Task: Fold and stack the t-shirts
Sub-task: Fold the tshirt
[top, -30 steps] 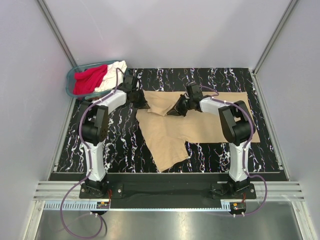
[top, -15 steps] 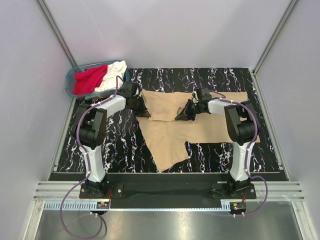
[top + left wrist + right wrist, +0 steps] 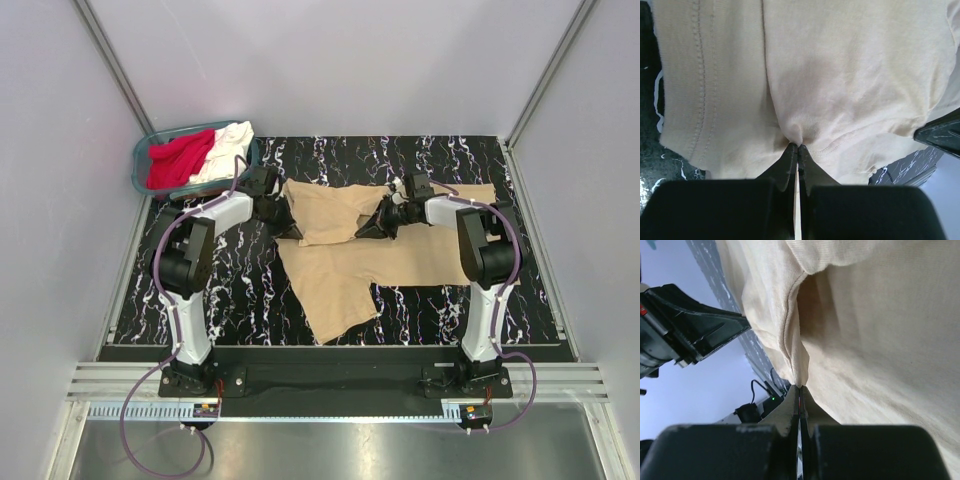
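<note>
Your left gripper (image 3: 798, 146) and right gripper (image 3: 800, 386), both clamped on the tan shirt (image 3: 345, 265) in the frame's middle, now sit wider apart than a second ago, stretching its folded flap flat, so this fold looks nearly set.

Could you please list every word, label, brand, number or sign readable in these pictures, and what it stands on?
No text can be read.
The tan t-shirt is plain in every view; the red t-shirt and white t-shirt in the teal basket show no print.
Any marking on the small boards by the arm bases is too small to read.
</note>
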Available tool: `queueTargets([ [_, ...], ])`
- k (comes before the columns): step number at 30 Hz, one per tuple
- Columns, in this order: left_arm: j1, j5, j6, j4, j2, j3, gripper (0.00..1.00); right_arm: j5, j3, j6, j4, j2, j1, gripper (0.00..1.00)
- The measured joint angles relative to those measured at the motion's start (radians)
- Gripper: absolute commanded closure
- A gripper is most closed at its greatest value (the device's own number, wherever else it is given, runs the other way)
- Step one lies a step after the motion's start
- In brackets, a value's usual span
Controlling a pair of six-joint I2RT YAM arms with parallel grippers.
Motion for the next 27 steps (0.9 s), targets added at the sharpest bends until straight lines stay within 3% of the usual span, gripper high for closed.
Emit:
queueTargets([
  [14,0.009,0.008,0.002,-0.031,-0.022,-0.005,0.97,-0.072,0.040,-0.034,-0.035,0.074,-0.019,0.99],
  [17,0.016,0.026,-0.005,-0.030,-0.043,-0.011,0.86,-0.072,0.046,-0.039,-0.046,0.074,-0.019,0.97],
  [22,0.035,0.033,-0.014,-0.042,-0.091,-0.066,0.76,-0.067,0.056,-0.047,-0.063,0.074,-0.019,0.92],
  [27,0.071,0.003,0.037,-0.124,-0.144,-0.085,0.51,-0.038,0.073,-0.076,-0.130,0.074,-0.019,0.73],
])
